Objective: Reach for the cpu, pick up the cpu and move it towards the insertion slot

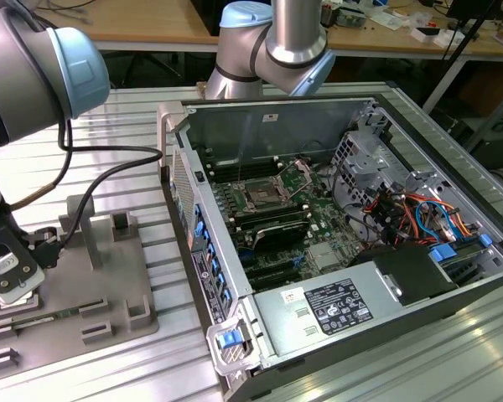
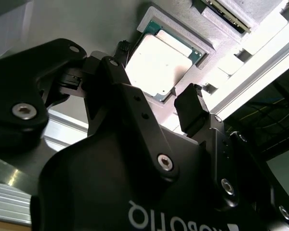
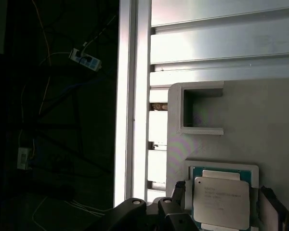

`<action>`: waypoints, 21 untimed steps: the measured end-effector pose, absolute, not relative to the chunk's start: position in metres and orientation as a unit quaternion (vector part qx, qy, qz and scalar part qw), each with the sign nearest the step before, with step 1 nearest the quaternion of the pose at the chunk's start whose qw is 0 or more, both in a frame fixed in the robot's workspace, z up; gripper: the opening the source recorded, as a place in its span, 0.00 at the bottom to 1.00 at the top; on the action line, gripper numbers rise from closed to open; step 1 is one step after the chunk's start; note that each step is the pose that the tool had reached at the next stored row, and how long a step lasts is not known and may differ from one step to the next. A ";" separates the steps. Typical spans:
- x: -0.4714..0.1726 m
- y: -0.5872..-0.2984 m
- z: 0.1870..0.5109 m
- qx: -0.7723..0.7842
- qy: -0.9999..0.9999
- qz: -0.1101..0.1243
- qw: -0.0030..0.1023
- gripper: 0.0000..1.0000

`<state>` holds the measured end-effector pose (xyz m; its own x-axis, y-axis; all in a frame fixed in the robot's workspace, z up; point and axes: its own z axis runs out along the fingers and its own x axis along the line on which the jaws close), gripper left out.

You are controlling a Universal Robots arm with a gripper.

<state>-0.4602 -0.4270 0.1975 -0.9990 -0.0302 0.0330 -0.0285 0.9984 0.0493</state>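
The small flat square cpu (image 3: 221, 204), with a pale silvery top plate and a thin green rim, lies flat in a shallow recess of a grey plastic fixture plate (image 1: 109, 276). The recess rim is close on every side and open above. The black gripper (image 2: 156, 76) points down over it at the exterior view's left, jaws apart, one finger (image 2: 190, 108) beside each opposite chip edge. The silver-framed square insertion slot (image 1: 260, 198) sits well apart inside the open grey metal computer case (image 1: 268, 126), walled around but open above.
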 end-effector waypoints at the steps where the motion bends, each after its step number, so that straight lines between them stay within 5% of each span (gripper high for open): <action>1: -0.460 -0.427 0.197 0.015 -0.999 -0.024 0.017 0.66; 21: -0.460 -0.430 0.191 0.031 -0.999 -0.024 0.018 0.66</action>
<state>-0.4602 -0.4304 0.1910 -0.9973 -0.0637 0.0352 -0.0620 0.9969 0.0495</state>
